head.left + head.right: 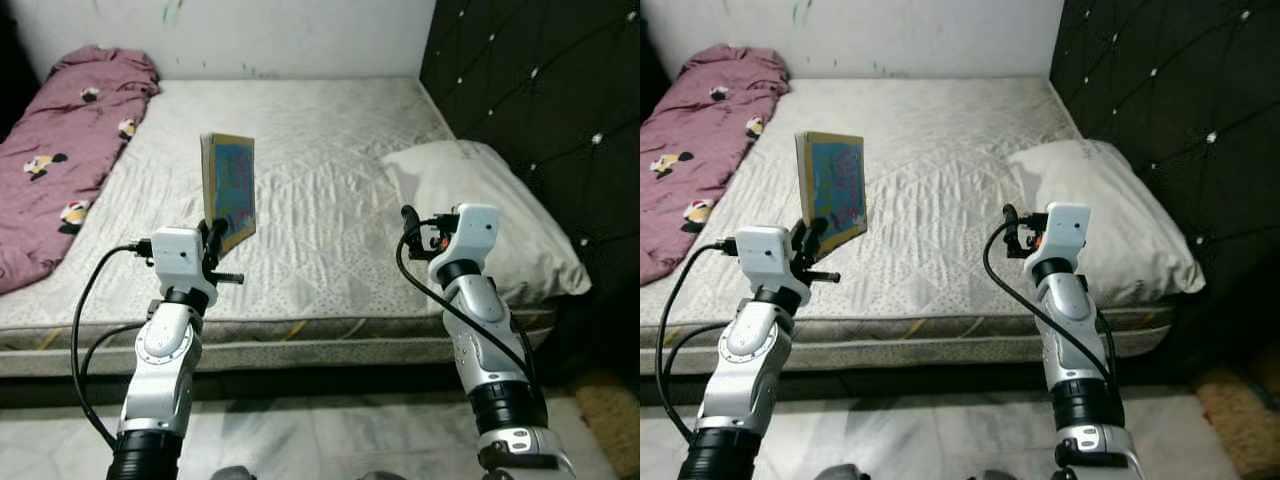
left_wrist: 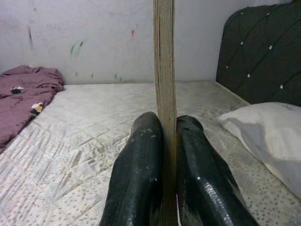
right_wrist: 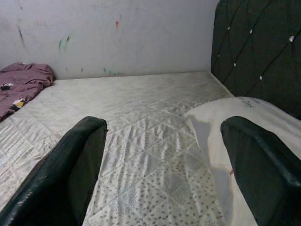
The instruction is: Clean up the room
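My left gripper is shut on a thin book with a blue, colourful cover, holding it upright by its lower edge above the near part of the mattress. In the left wrist view the book's page edge rises straight between the two black fingers. Further right, my right gripper stands open with nothing in it, over the mattress just short of the white pillow. Its two fingers are wide apart in the right wrist view.
A crumpled maroon blanket with small prints lies along the bed's left side. A dark tufted headboard runs along the right. A white wall with paint marks stands behind the bed. Pale tiled floor lies below.
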`<state>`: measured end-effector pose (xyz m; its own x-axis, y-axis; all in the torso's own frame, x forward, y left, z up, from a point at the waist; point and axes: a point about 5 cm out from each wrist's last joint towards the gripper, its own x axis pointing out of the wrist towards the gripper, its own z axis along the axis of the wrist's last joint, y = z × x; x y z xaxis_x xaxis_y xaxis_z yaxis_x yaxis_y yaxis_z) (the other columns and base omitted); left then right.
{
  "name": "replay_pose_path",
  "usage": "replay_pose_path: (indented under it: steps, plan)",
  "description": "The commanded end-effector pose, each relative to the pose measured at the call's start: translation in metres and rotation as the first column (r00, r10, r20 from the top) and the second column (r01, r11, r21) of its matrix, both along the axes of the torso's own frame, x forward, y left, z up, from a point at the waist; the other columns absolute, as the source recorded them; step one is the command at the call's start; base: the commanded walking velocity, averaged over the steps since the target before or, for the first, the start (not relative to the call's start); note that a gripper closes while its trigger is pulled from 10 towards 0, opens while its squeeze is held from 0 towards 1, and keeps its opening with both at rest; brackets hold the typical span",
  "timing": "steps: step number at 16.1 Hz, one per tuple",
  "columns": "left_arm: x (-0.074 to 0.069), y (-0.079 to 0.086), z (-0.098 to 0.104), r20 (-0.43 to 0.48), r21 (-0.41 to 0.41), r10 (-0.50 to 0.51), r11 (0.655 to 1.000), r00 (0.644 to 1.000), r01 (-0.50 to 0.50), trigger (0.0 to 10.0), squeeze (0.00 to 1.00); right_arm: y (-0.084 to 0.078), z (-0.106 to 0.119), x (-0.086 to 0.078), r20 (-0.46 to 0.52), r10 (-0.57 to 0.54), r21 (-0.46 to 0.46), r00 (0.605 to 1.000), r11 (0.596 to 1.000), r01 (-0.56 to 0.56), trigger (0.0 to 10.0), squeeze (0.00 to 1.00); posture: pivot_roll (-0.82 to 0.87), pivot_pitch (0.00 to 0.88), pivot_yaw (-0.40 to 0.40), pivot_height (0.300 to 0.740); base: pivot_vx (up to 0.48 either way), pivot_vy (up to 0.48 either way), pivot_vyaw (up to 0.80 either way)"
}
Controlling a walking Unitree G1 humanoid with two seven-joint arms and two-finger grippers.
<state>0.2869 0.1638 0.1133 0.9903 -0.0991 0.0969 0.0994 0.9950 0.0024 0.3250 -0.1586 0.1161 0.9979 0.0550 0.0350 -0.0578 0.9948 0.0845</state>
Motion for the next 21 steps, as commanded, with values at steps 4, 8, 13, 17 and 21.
replay_pose_path:
  steps: [4,8,13,17,21]
  plan:
    - [0.002,0.004,0.014,0.069,0.002,0.007,1.0,0.998,-0.007,10.0,0.0,0.003,0.005,0.003,0.013,0.006,0.001,1.0,1.0,-0.006,10.0,0.0,-0.04,0.0,-0.006,0.74,0.336,0.0,0.0]
    - [0.0,0.006,0.013,0.064,0.008,0.011,1.0,0.998,-0.012,10.0,0.0,0.0,0.004,0.002,0.013,-0.007,0.0,1.0,1.0,0.007,10.0,0.0,-0.03,0.0,-0.005,0.74,0.342,0.0,0.0]
    - [0.003,0.008,0.011,0.044,0.031,0.045,0.998,0.998,-0.046,10.0,0.0,-0.001,0.005,0.003,0.015,-0.018,-0.003,1.0,1.0,0.018,10.0,0.0,-0.02,0.0,-0.015,0.74,0.127,0.0,0.0]
    - [0.001,0.011,0.011,0.027,0.063,0.077,0.995,0.997,-0.079,10.0,0.0,-0.002,0.005,0.004,0.011,-0.021,-0.005,1.0,1.0,0.021,10.0,0.0,0.0,0.0,-0.024,0.74,0.0,0.0,-0.33]
    - [-0.005,0.02,0.004,-0.013,0.043,0.078,0.996,0.997,-0.077,10.0,0.0,0.002,0.002,0.002,0.003,-0.013,-0.006,1.0,1.0,0.013,10.0,0.0,0.0,0.0,-0.015,0.74,0.0,0.0,-0.76]
